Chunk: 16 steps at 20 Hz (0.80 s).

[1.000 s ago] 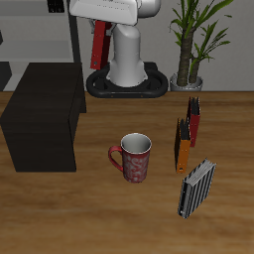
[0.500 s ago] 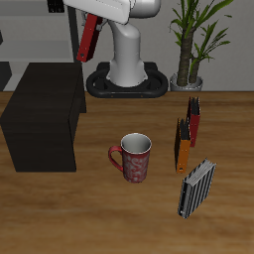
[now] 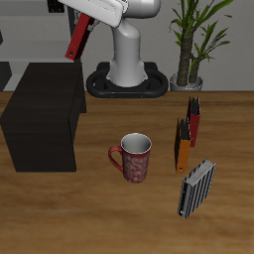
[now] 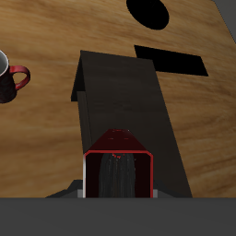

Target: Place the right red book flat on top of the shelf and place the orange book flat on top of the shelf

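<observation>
My gripper point(image 3: 90, 21) is shut on the right red book point(image 3: 77, 40), holding it tilted in the air above the back part of the shelf point(image 3: 42, 114). The wrist view looks down past the red book point(image 4: 118, 171), whose dark page edges face the camera, onto the flat black top of the shelf point(image 4: 120, 92) directly below. The orange book point(image 3: 183, 146) stands upright on the table beyond the mug, far from the gripper.
A darker red book point(image 3: 194, 117) stands just behind the orange one. A black-and-white striped book point(image 3: 195, 189) lies nearer the front edge. A red patterned mug point(image 3: 134, 157) sits mid-table. A potted plant point(image 3: 191, 45) and the robot's base point(image 3: 127, 69) are at the back.
The gripper has carried the red book sideways from in front of the robot's base to over the shelf. The book has swung from hanging upright to a clear tilt.
</observation>
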### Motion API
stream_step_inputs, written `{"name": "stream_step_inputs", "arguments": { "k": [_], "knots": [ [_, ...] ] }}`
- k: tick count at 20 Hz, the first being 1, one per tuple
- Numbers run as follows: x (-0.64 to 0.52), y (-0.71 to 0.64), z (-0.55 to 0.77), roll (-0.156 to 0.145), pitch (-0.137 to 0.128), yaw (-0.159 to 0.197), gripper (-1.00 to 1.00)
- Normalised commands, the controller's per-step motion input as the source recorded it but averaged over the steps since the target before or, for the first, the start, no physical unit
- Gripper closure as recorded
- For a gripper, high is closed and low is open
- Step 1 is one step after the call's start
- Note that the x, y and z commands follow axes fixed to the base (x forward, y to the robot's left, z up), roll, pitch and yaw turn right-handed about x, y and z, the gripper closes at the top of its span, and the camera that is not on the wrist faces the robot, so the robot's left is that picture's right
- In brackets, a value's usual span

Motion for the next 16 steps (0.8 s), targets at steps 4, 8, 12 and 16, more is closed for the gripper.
{"name": "stream_step_inputs", "arguments": {
  "k": [4,8,12,16],
  "knots": [
    [-0.13,-0.31,-0.04,-0.079,-0.008,-0.021,1.00],
    [-0.08,-0.29,-0.01,-0.092,0.014,-0.018,1.00],
    [-0.10,-0.43,-0.04,-0.150,0.012,-0.019,1.00],
    [-0.04,-0.45,-0.10,-0.145,0.023,-0.019,1.00]
  ]
}}
